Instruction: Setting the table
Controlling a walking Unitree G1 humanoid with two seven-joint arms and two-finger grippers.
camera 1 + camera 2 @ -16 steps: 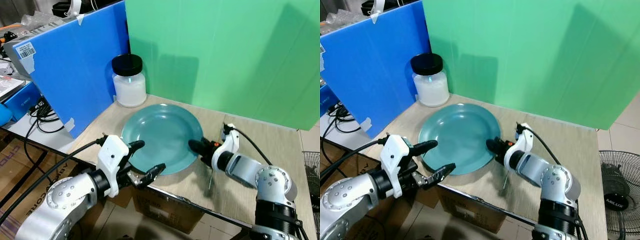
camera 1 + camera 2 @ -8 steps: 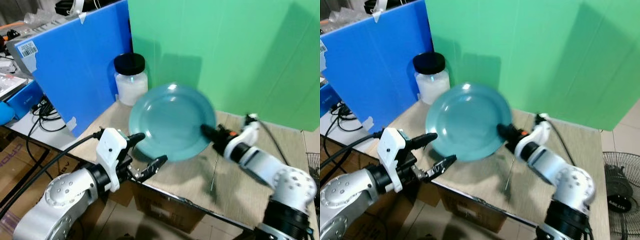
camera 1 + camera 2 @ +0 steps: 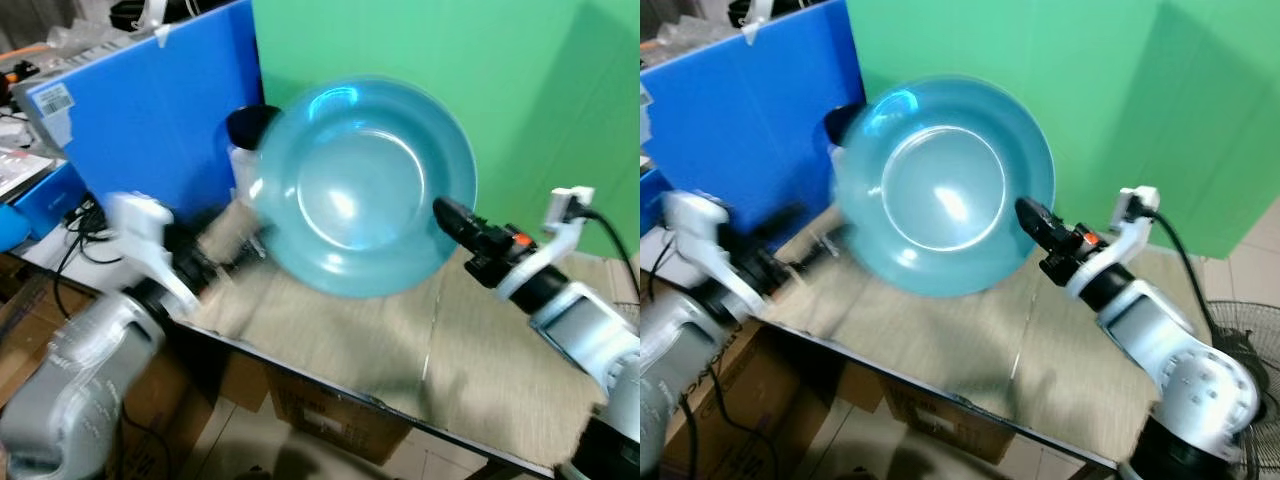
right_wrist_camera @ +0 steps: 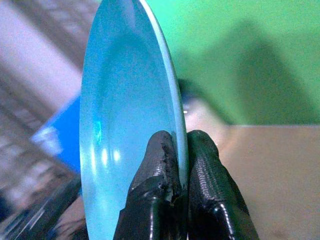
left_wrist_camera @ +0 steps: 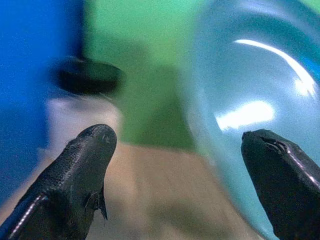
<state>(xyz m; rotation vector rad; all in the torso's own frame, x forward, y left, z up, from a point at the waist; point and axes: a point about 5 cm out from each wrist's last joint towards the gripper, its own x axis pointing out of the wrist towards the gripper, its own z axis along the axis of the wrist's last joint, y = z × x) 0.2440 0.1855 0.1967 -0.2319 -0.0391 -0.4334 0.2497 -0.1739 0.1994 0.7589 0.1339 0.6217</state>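
Observation:
A teal plate (image 3: 360, 190) hangs in the air above the wooden table (image 3: 490, 370), tipped up so its hollow faces me. My right gripper (image 3: 450, 215) is shut on the plate's right rim; the right wrist view shows both fingers (image 4: 160, 165) pinching the rim of the plate (image 4: 125, 125) edge-on. My left gripper (image 3: 215, 245) is blurred, raised over the table's left side, apart from the plate. Its fingers (image 5: 85, 160) stand wide open around nothing in the left wrist view. A thin seam runs in the table top below the plate's right side.
A white jar with a black lid (image 3: 243, 130) stands at the table's back left, partly hidden behind the plate. A blue board (image 3: 140, 120) walls the left, a green backdrop (image 3: 540, 90) the back. Cardboard boxes (image 3: 330, 420) sit under the front edge.
My right gripper has raised the plate off the table and tipped it upright. My left arm has risen and turned, close beside the plate's left rim.

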